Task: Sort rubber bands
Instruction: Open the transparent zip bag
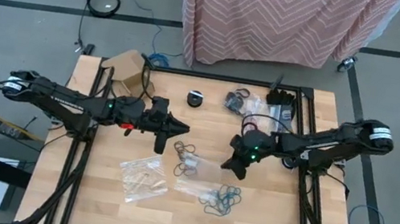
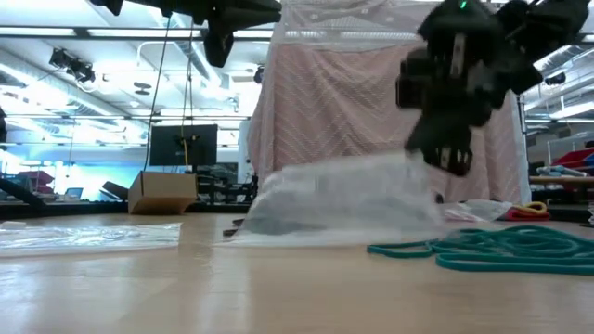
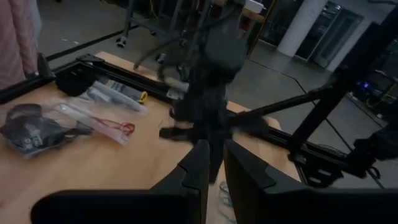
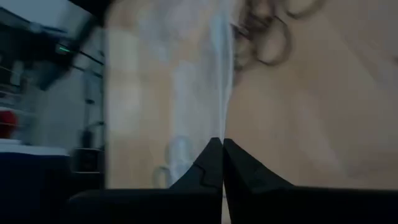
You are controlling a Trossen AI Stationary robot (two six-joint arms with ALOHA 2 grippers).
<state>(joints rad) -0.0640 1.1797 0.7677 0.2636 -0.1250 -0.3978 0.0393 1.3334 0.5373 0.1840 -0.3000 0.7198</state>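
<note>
At table centre we see the rubber bands [image 1: 188, 159] scattered loosely, the teal cluster [image 1: 220, 199] stretching left to right nearer us. Our right gripper [image 1: 233, 165] hangs pinched together; the left gripper [image 1: 179, 129] shows a narrow gap, holding nothing visible.

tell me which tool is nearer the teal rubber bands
Right. The right tool hangs just above-left of the teal rubber bands; the left tool sits farther off, up and left.

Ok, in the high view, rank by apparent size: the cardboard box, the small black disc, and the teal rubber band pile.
Largest to smallest:
1. cardboard box
2. teal rubber band pile, close to the box in spread, so that order is unsure
3. small black disc, clearly smallest
</note>
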